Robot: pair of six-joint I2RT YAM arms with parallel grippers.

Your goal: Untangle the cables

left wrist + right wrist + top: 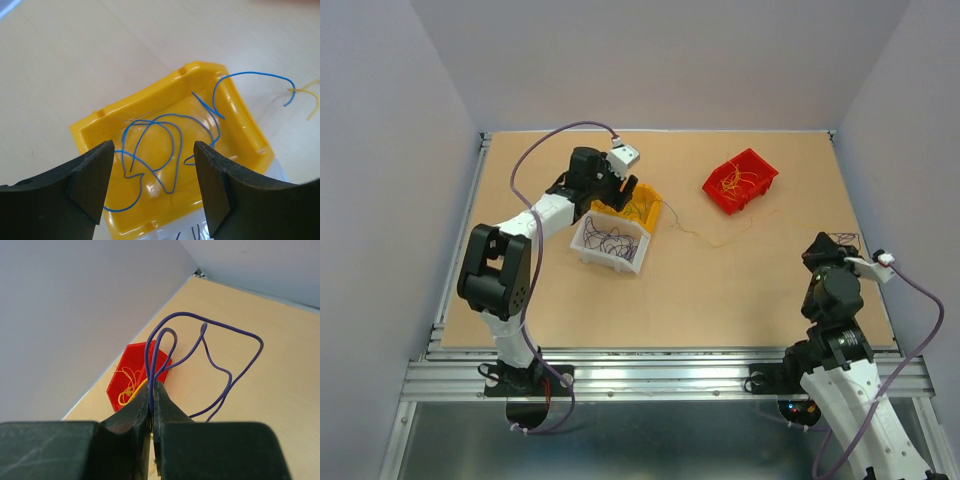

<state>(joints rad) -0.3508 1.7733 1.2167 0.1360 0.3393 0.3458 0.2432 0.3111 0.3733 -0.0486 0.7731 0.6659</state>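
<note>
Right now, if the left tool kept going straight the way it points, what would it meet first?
Likely the bare table top beyond the yellow bin, dead ahead of the left tool. Depth is unclear.

Yellow bin (150, 92), blue cable (255, 73) in it; red bin (134, 354), orange-yellow cables (127, 382); white bin (620, 262), dark cables (610, 240); purple cable (220, 323) at black right hand (151, 390); left hand (152, 150) black too; counter (720, 290) plain tan; walls (670, 60) pale grey; arms (545, 215) white and black
</note>
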